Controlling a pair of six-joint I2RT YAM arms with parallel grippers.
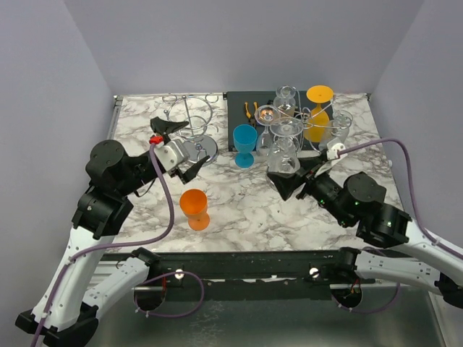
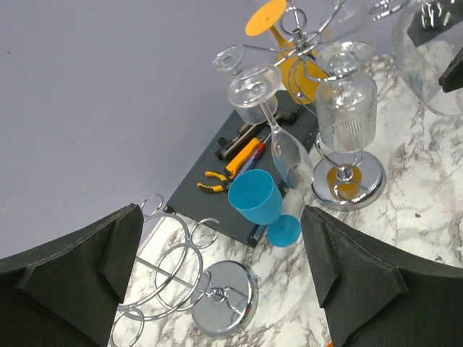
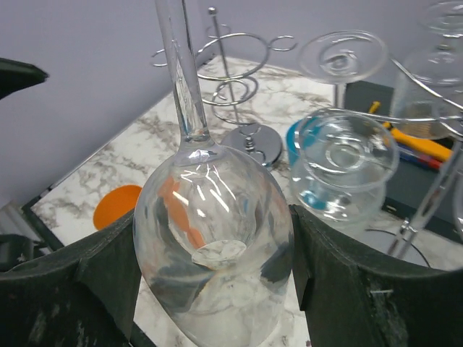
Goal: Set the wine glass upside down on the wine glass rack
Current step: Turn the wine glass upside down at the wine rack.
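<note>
Wine glass [image 3: 213, 217] bowl-down, stem up

A worktop [image 1: 239, 210] with a white marble pattern veined in grey is seen, closed in on three sides by plain, pale lavender-grey panels: a back wall [image 1: 239, 43], a left wall [image 1: 43, 108] and a right wall [image 1: 427, 87]. No seams or marks can be made out on the walls. The near edge of the worktop is bordered by a black rail [image 1: 239, 264], and a dull grey metal surface [image 1: 253, 322] is seen below it. The scene is lit evenly from above; only soft, short shadows are cast on the marble.
</note>
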